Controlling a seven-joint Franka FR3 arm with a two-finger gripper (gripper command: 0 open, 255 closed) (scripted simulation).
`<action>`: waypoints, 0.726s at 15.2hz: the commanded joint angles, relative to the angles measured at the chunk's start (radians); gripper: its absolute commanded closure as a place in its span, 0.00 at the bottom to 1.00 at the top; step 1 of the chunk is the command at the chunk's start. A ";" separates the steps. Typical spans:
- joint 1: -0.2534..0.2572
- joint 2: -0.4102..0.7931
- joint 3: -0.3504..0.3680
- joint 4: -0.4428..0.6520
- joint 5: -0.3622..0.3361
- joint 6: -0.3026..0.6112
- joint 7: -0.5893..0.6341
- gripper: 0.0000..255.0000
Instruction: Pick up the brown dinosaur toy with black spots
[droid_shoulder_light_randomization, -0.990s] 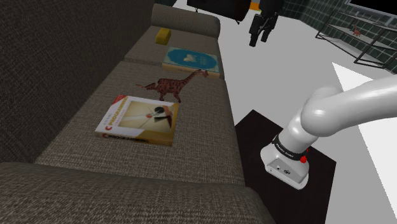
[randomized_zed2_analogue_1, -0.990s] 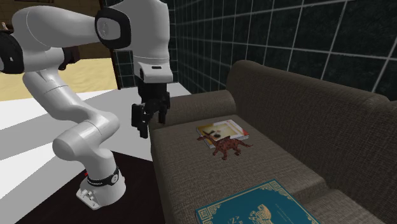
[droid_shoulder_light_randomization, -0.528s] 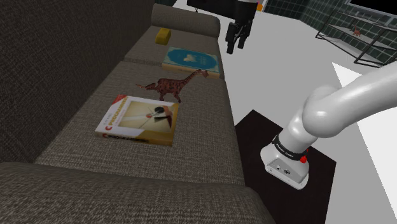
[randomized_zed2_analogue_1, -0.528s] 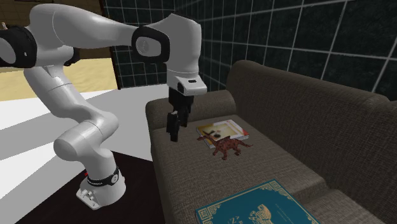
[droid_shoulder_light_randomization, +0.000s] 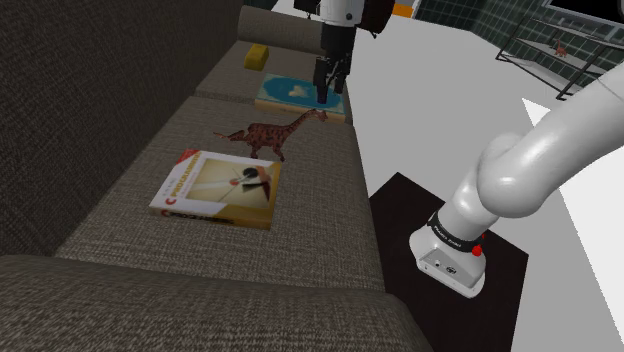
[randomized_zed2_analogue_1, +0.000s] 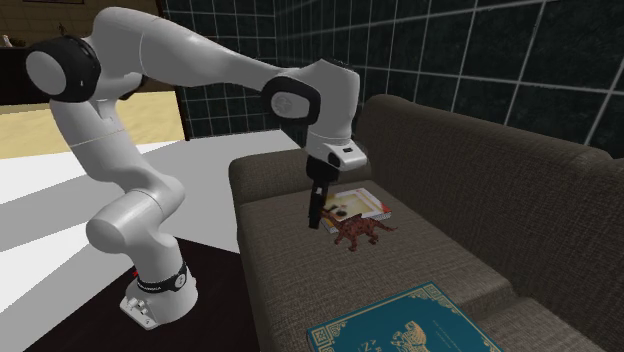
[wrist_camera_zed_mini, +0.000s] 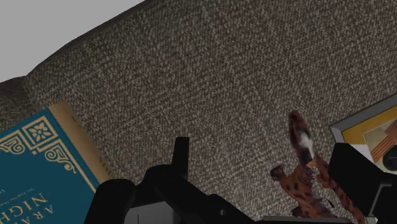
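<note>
The brown dinosaur toy with dark spots (droid_shoulder_light_randomization: 270, 133) stands upright on the brown sofa seat (droid_shoulder_light_randomization: 200, 130), its long neck stretched toward the seat's front edge. My black gripper (droid_shoulder_light_randomization: 328, 95) hangs open above the sofa, just beyond the dinosaur's head and over bare seat between it and a teal book. From the second exterior view the gripper (randomized_zed2_analogue_1: 316, 218) is a short way up and to the left of the dinosaur (randomized_zed2_analogue_1: 357, 230), apart from it. Along the hand, the dinosaur (wrist_camera_zed_mini: 304, 175) lies below, near the right finger (wrist_camera_zed_mini: 352, 167); nothing is between the fingers.
A white and red book (droid_shoulder_light_randomization: 218, 187) lies flat on the seat beside the dinosaur's tail. A teal book (droid_shoulder_light_randomization: 300, 96) lies on the following cushion, and a yellow block (droid_shoulder_light_randomization: 258, 55) sits beyond it. The arm's base (droid_shoulder_light_randomization: 450, 250) stands on a black box on the floor.
The arm has swung the gripper from out over the floor to above the sofa and lowered it, ending close to the dinosaur's head. The toy and books have not moved.
</note>
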 joint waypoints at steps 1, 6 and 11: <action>0.016 0.056 0.015 0.033 0.013 0.017 -0.005 0.00; 0.057 0.205 0.056 0.121 0.038 0.066 -0.010 0.00; 0.083 0.308 0.083 0.180 0.048 0.101 -0.013 0.00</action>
